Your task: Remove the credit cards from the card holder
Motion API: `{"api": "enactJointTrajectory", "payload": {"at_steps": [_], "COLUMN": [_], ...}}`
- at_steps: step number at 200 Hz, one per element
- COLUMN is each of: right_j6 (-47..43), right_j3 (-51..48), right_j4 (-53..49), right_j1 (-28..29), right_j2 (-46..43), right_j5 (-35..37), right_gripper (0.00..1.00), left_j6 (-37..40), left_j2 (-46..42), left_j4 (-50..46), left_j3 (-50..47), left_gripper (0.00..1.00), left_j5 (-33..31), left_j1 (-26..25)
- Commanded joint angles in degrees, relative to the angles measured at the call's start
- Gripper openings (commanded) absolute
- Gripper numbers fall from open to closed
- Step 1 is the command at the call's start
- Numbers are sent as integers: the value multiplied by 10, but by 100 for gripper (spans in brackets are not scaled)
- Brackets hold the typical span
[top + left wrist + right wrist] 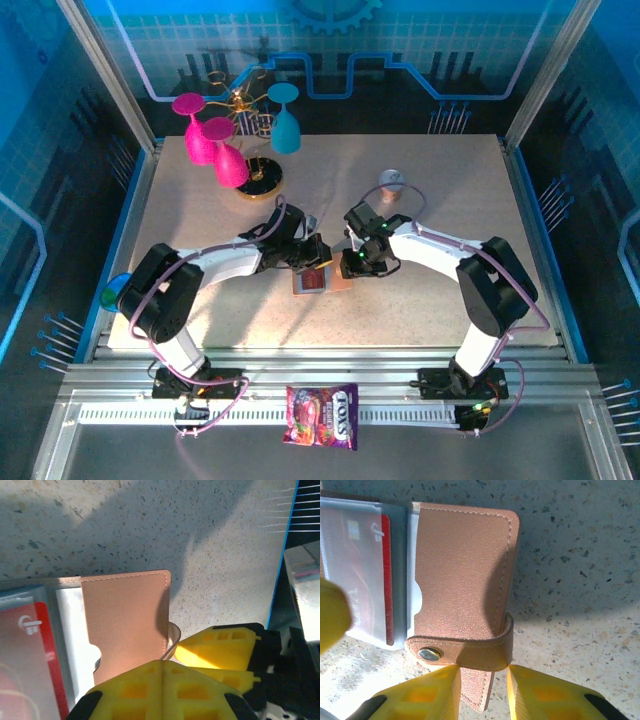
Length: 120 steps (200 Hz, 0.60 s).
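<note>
Card holder open on table, its strapped flap between right hand fingers; left hand pressed together at the holder's edge

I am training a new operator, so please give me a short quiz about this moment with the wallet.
1. True or false: the red card is already fully out of the card holder.
2. Which hand has the snap strap between its fingers? A) left hand B) right hand
3. Fill in: the left hand is ____ on the edge of the card holder.

Key:
1. False; the card sits under a clear pocket inside the open holder.
2. B; in the right wrist view the right hand has its yellow fingers either side of the strapped flap.
3. Shut.
</note>
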Motion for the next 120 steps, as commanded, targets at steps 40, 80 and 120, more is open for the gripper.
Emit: {"api": "enactJointTrajectory", "payload": {"at_steps": [40,80,120], "right_j6": [4,10,15], "right_j3": [-18,-24,-23], "right_j4": [3,2,-10], "right_j1": [9,10,11], "right_j2": [28,42,17], "right_j5": [29,41,48], "right_gripper": [32,33,35], "left_j6": [59,65,75], "left_j2": [-22,-12,-15], "left_j4": [-105,-117,-129], "left_j3": [-18,-32,-41], "left_gripper": [1,1,1], "left_j5": [-48,-58,-67], "left_j1": [1,4,8]}}
